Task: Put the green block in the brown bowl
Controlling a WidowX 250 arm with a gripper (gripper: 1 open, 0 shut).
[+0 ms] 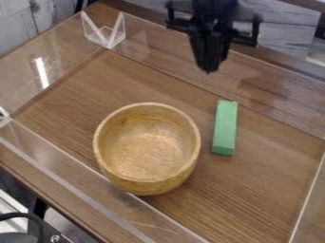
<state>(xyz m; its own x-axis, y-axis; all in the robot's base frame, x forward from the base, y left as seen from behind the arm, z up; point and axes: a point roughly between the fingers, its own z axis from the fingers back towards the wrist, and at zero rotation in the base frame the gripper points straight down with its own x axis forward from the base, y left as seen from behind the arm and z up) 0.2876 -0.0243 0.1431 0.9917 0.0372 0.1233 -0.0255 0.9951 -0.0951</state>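
Note:
The green block lies flat on the wooden table, just right of the brown bowl and apart from its rim. The bowl is empty. My gripper hangs well above the table, behind the block and to its left, holding nothing. Its dark fingers point down and taper close together. Motion blur hides whether a gap stands between them.
Clear acrylic walls ring the wooden table. A small clear plastic stand sits at the back left corner. Bare wood lies behind and left of the bowl.

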